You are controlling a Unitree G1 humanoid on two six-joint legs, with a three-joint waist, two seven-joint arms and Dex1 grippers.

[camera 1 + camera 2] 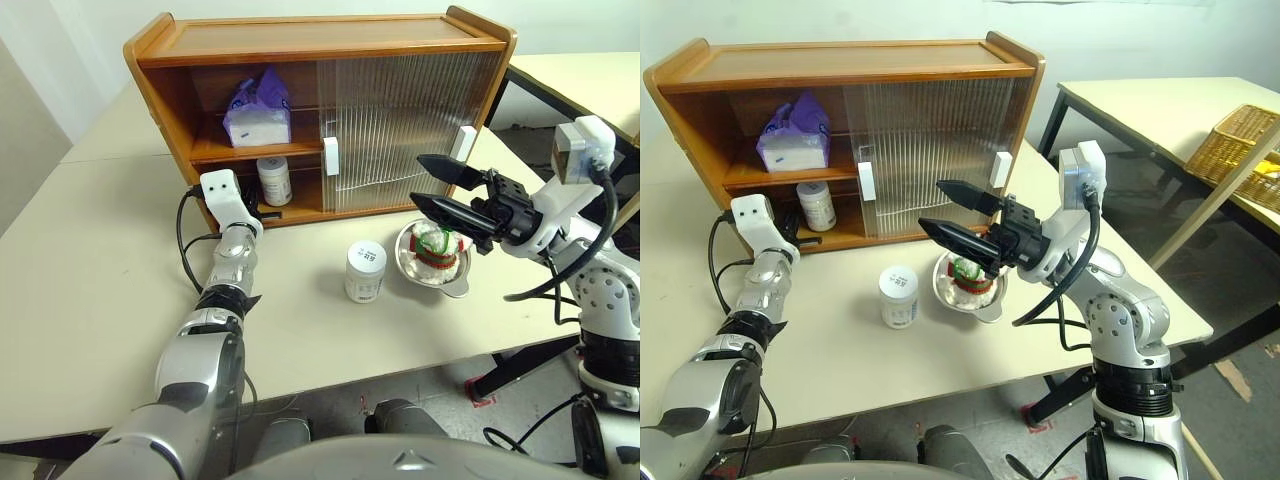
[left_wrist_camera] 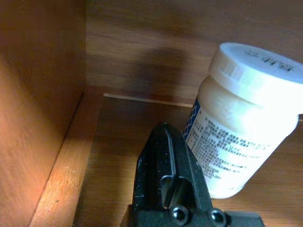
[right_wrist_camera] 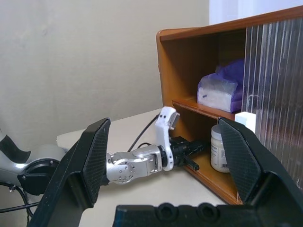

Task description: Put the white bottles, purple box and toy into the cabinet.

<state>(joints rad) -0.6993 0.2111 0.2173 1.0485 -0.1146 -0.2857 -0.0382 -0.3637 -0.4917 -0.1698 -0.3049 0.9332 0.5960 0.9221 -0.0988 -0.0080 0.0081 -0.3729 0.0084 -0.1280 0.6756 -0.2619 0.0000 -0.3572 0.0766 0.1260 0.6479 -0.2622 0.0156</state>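
I saw a shiny metal bowl (image 1: pixel 452 277) on the pale table (image 1: pixel 90 300), near the table's front right edge. A second pale table (image 1: pixel 1140 115) with dark legs stood off to my right, apart from the first across a gap. A woven wicker basket (image 1: pixel 1232 140) sat on that second table at its far right side. Grey floor (image 1: pixel 1230 300) showed between and below the tables. A plain white wall (image 1: pixel 1120 35) ran behind. A black cable (image 1: pixel 186 245) looped over the first table's top on the left.
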